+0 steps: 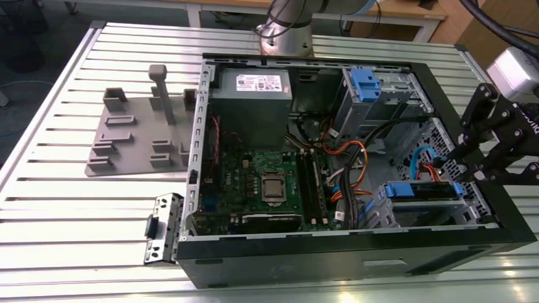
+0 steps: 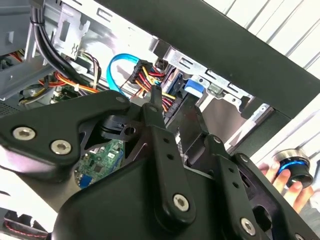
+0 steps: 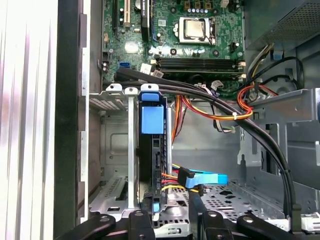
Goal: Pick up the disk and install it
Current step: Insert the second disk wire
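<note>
The disk point(image 1: 423, 192) sits in the lower drive bay of the open computer case point(image 1: 354, 252), at the exterior view's right, with its blue rails showing. In the first wrist view it stands edge-on in the metal cage, a blue rail tab point(image 3: 152, 119) at its far end. My gripper point(image 1: 469, 165) hangs over the case's edge just beside the disk. In the first wrist view the gripper point(image 3: 171, 220) is open and straddles the disk's near end, with a gap on one side. The second wrist view looks past the black linkage point(image 2: 165, 165) to the bay's cables.
A blue data cable point(image 3: 202, 179) and red-yellow power wires point(image 3: 167, 182) run beside the disk. The motherboard point(image 1: 261, 183), a grey metal box point(image 1: 250, 95) and an upper cage point(image 1: 367, 85) fill the case. A grey slotted stand point(image 1: 139, 136) lies outside. A person's hand point(image 2: 277, 176) holds a round object.
</note>
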